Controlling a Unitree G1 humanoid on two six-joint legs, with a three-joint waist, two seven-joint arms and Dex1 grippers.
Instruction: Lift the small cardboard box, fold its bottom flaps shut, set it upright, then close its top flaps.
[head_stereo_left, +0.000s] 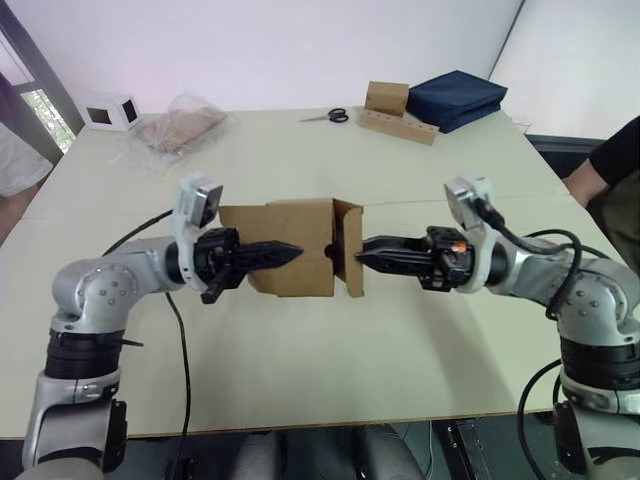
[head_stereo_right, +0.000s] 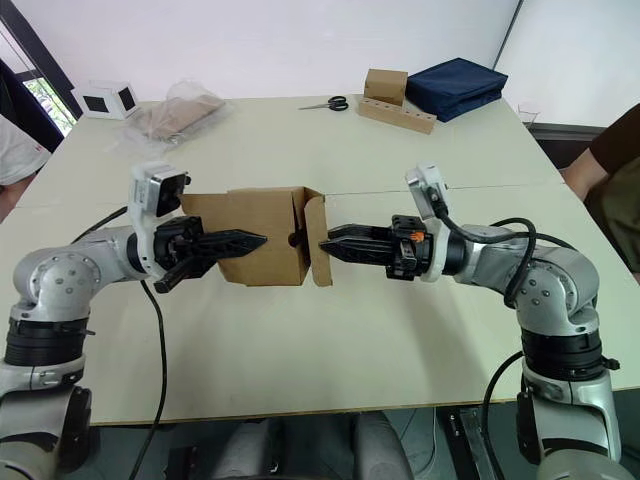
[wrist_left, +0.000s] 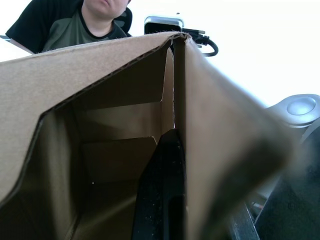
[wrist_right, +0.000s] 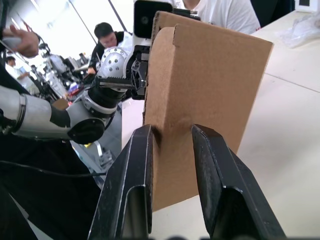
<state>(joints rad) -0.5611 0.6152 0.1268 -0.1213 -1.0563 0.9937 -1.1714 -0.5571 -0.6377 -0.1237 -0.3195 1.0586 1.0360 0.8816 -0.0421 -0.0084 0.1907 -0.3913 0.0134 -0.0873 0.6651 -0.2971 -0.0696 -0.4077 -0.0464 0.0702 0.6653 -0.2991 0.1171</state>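
Both tools meet at the small cardboard box (head_stereo_left: 285, 248), held on its side near the desk's (head_stereo_left: 300, 350) front edge. Left tool (head_stereo_left: 268, 256) — clamped on the box's front wall, one finger inside. Right tool (head_stereo_right: 330, 243) — narrowly parted, straddling a side flap. Box interior shows bare cardboard.

Bare table (head_stereo_left: 300, 380) near; scissors (head_stereo_left: 327, 116), clutter far.

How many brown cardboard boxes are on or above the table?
2: the small cardboard box between both grippers near the front, and another brown box at the far edge, beside the scissors.
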